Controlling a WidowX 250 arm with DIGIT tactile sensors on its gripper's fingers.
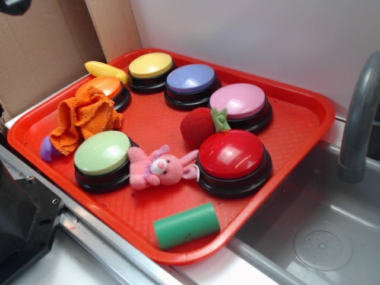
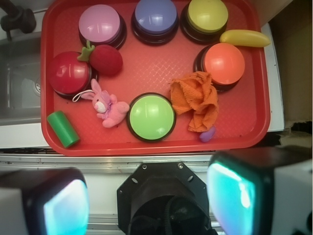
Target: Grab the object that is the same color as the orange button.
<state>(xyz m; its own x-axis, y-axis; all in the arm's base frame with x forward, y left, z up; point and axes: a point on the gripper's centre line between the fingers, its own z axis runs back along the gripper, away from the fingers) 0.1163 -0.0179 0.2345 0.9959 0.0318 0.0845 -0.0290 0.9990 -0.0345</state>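
**Orange cloth waits untouched beside its matching button**

The orange cloth (image 2: 195,99) lies crumpled on the red tray (image 2: 146,63), its upper edge touching the black base of the orange button (image 2: 224,63) and its lower end trailing toward the tray's near rim. Just beside that lower end sits a small purple object (image 2: 208,133), and the green button (image 2: 151,116) stands close on the other side. In the exterior view the cloth (image 1: 84,119) shows as a rumpled heap leaning against the orange button (image 1: 102,87), with the yellow banana toy (image 1: 105,70) behind it near the tray's far rim.

The gripper (image 2: 146,198) hangs off the tray, over the metal ledge in front of it; its two fingers (image 2: 232,193) stand wide apart, with nothing between them. Judged from this, the task is at its start: the target is identified by colour, but the approach has not begun.

The next move appears to call for travelling forward and toward the cloth's side of the tray, centring over the thickest fold, then descending with the jaws spread. The soft fabric should bunch easily; the risk lies in catching the orange button's base or the purple object along with it.
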